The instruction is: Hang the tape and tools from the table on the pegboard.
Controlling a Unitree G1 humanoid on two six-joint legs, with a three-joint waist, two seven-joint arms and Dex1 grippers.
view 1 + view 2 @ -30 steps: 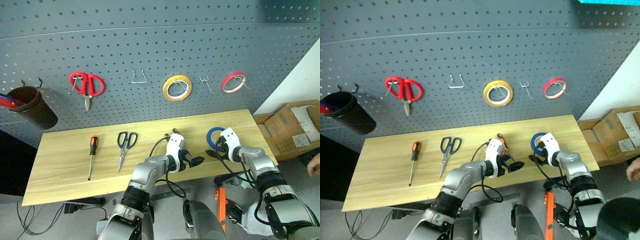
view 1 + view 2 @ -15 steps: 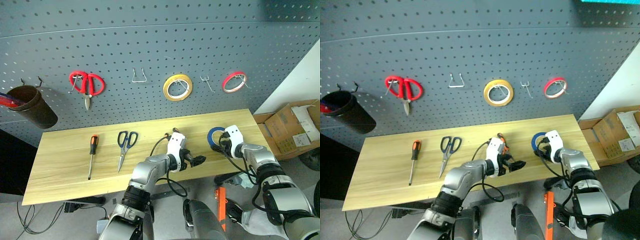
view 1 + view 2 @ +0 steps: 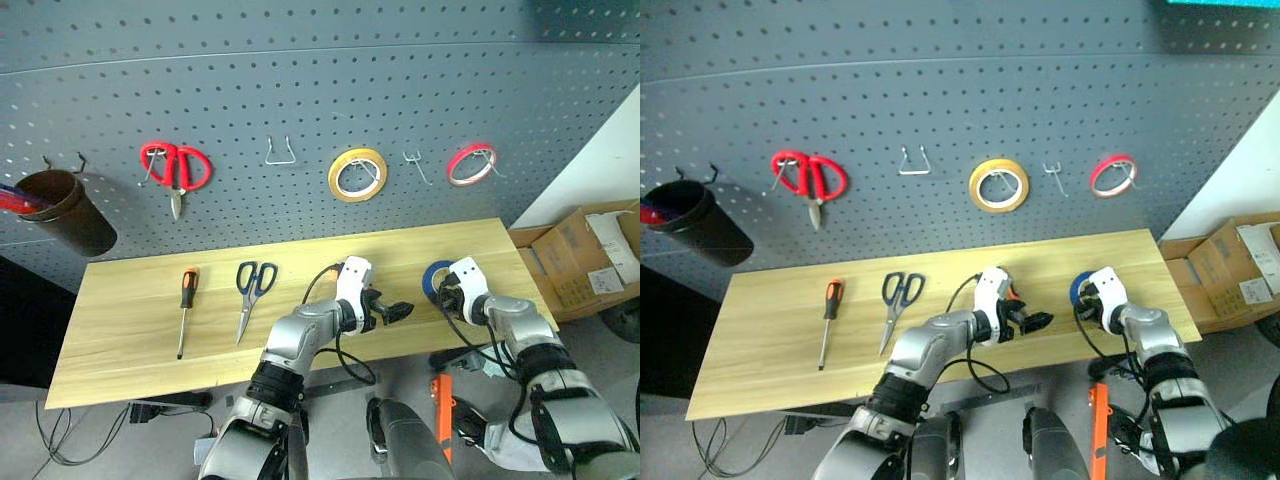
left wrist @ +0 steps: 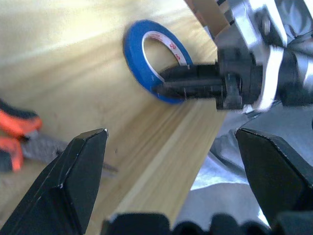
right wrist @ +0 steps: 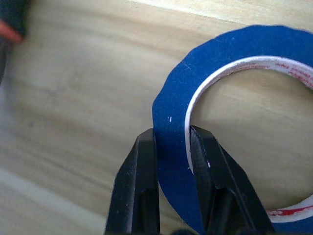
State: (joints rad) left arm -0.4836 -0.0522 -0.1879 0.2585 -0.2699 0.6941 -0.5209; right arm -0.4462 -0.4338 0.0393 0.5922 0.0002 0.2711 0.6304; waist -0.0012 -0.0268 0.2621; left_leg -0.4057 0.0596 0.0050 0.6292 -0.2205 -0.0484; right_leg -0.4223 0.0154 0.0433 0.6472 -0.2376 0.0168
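Since a second ago your right gripper [image 5: 172, 147] has closed its fingers on the wall of the tape [image 5: 230, 122]; back then they stood spread beside the roll. One finger now sits outside the blue ring and the other inside its hole, pinching the thin wall between them. The roll lies flat on the table [image 3: 130, 330] near its right end, so you have a grip but no lift yet.

Your left gripper [image 3: 397, 312] hovers with its jaws spread wide and nothing between them, just left of the tape and above the table's front edge.

As for progress, judge it as barely begun. None of the task's things is on the pegboard [image 3: 300, 90] yet. The pliers [image 3: 1010, 293] lie partly hidden behind your left wrist, the dark-blue scissors [image 3: 250, 290] and the screwdriver [image 3: 183, 308] lie well apart on the left half of the table. The board already carries red scissors [image 3: 176, 170], a yellow roll [image 3: 356, 174] and a red roll [image 3: 471, 162], with bare hooks [image 3: 280, 153] between them. Four things remain to hang, the tape first.
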